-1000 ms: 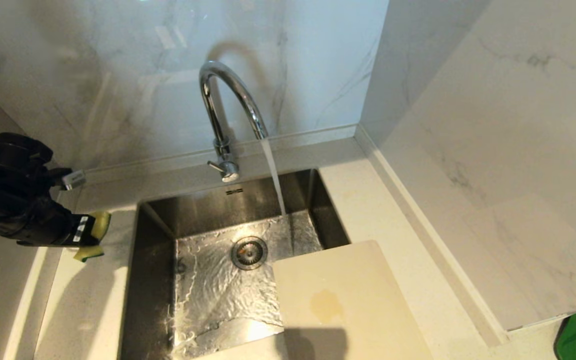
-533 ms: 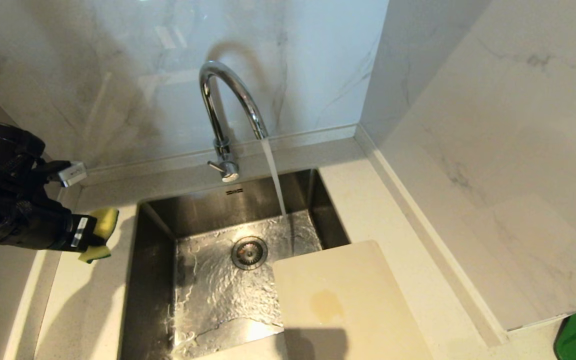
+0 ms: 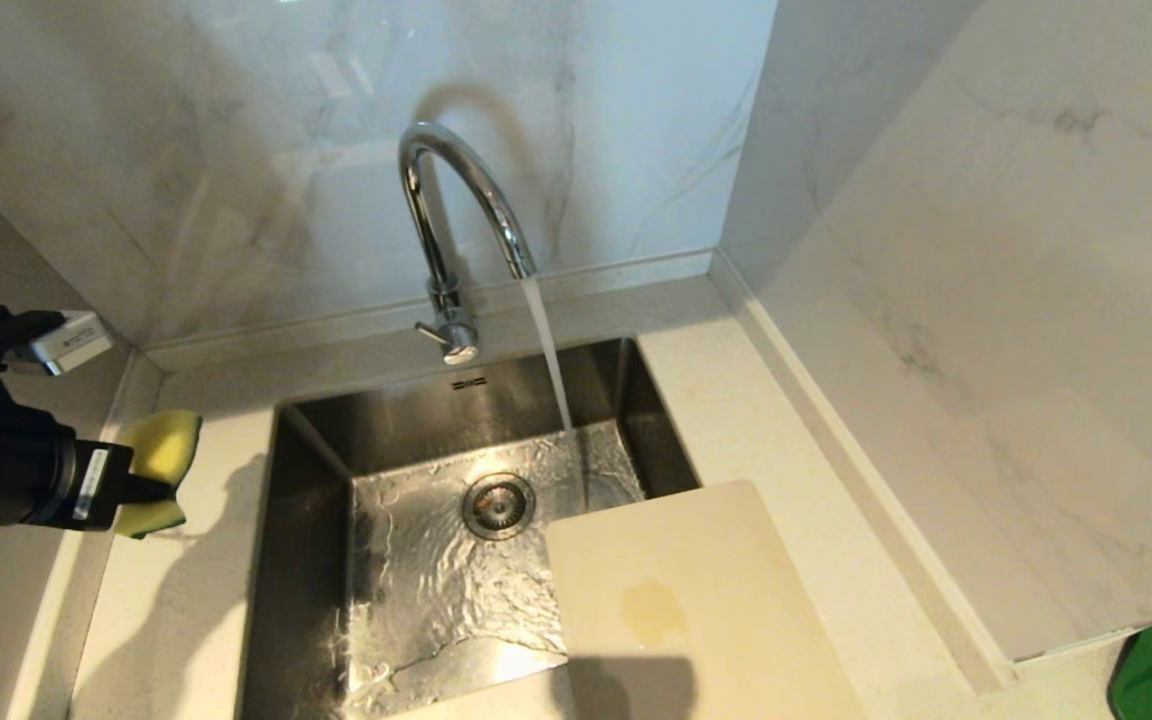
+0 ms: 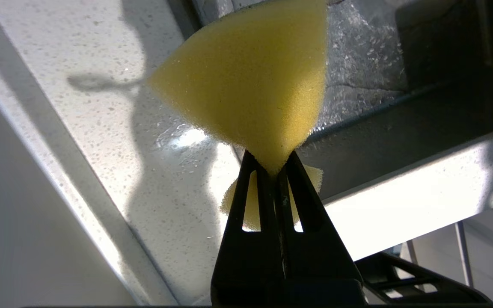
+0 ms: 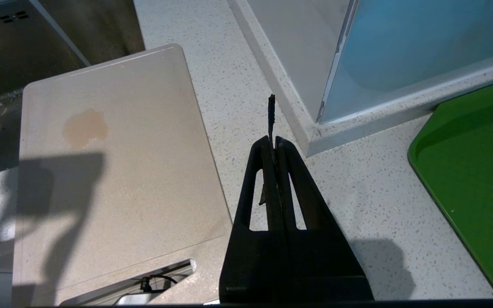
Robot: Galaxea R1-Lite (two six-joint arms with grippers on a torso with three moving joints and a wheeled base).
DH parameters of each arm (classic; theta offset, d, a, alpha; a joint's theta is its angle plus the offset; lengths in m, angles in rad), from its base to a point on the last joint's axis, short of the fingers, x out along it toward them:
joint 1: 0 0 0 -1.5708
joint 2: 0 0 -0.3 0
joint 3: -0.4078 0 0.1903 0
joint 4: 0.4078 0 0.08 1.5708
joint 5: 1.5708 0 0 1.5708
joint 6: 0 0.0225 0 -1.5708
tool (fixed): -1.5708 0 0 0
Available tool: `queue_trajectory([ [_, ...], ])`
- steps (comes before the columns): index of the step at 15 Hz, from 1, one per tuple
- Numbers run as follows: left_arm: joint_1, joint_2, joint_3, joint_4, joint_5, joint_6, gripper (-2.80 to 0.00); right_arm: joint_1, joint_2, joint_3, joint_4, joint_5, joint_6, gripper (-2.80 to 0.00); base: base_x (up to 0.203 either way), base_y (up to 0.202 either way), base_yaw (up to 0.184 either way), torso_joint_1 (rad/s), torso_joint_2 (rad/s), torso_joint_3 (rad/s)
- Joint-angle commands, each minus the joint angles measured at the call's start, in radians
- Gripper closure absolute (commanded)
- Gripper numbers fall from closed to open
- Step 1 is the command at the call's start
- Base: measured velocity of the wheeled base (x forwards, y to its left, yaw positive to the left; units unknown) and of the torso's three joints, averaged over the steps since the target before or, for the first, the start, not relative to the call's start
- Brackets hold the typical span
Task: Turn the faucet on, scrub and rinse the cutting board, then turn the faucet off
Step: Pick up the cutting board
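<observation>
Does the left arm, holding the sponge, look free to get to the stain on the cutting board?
Probably yes: only the open sink lies between the left gripper, shut on the sponge, and the cutting board.

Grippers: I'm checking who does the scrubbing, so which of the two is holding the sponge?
The left gripper, at the sink's left over the counter, is shut on the yellow sponge; the right gripper is shut on nothing.

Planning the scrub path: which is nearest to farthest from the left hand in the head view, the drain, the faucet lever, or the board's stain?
From the left hand, holding the sponge:
1. Faucet lever, behind the sink.
2. Drain, sink floor.
3. Stain, on the cutting board, far right.
</observation>
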State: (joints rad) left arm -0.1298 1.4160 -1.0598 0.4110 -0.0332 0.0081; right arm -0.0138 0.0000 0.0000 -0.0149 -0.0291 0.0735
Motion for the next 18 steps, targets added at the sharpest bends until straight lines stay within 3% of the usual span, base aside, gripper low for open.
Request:
queue_trajectory([
  [1,-0.001,-0.134,0.112,-0.056,0.001,0.014,0.00,0.000,-0.002,0.002,0.000,0.000,0.000,0.00,0.000,0.000,0.000,0.000,0.00,0.000],
  [6,-0.009,-0.294,0.382,-0.282,-0.001,0.092,0.00,0.000,-0.002,0.002,0.000,0.000,0.000,0.00,0.000,0.000,0.000,0.000,0.00,0.000],
  [18,-0.022,-0.719,0.787,-0.332,-0.060,0.104,0.00,0.000,-0.002,0.002,0.000,0.000,0.000,0.00,0.000,0.000,0.000,0.000,0.00,0.000],
])
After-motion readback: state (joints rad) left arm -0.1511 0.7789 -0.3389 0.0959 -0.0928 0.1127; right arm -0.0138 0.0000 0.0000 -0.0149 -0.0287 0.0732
